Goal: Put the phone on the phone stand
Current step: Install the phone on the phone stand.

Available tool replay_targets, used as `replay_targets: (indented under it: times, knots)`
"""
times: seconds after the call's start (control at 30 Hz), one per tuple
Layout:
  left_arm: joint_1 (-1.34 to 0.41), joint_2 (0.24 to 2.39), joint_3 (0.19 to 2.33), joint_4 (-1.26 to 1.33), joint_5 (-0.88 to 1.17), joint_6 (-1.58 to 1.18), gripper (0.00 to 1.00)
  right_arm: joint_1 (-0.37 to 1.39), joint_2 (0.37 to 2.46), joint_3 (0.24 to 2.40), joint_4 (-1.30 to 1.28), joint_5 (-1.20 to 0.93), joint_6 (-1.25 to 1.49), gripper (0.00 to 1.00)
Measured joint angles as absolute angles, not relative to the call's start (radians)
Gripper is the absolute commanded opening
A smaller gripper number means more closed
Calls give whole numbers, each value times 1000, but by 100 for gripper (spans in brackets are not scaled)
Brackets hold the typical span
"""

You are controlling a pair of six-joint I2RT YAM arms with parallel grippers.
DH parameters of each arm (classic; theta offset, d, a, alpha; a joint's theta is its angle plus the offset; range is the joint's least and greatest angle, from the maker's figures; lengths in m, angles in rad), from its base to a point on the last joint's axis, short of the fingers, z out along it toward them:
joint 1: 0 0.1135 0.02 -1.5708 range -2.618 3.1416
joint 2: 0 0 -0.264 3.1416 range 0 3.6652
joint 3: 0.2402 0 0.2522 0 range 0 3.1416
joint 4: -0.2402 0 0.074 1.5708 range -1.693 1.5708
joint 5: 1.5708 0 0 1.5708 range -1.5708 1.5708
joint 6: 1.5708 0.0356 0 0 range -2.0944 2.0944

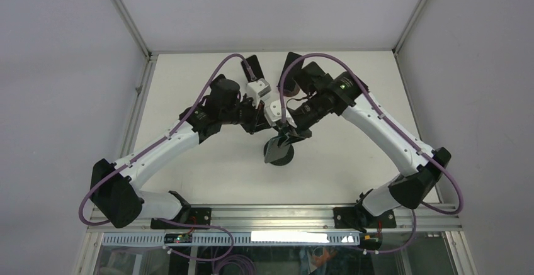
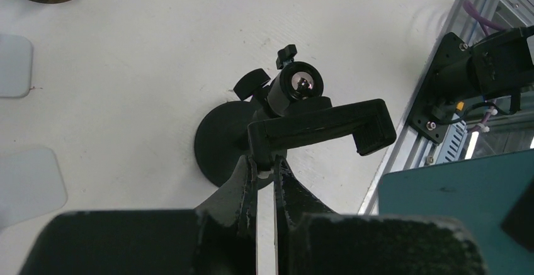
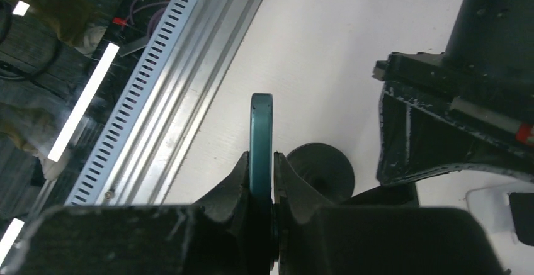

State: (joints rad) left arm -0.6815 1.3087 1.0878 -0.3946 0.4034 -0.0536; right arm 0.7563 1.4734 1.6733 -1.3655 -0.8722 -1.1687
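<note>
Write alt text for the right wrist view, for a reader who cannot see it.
The right gripper pinches a teal phone held edge-on over the white table. The stand's round black base shows just right of it, and the left arm fills the right side.

A white table [image 1: 220, 168] edged by a slotted aluminium rail [image 1: 271, 213].

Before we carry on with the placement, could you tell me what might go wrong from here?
The right gripper pinches the phone with much of it sticking out, so it could pivot or slip on meeting the cradle. The left gripper holds the stand only by the cradle's edge, so a push might swivel the ball joint. Both grippers sit close together and could collide.
</note>
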Motion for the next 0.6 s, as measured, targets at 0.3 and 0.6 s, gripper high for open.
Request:
replay_targets:
  times: [0.3,0.6]
  knots:
    - [-688,1309,1087,-395,456,-15,0,757,1592,1679,-1255,-866,-1253,0]
    - [-695,1308,1080,-389,474,12,0,741,1616,1679,-1193,-834,-1258,0]
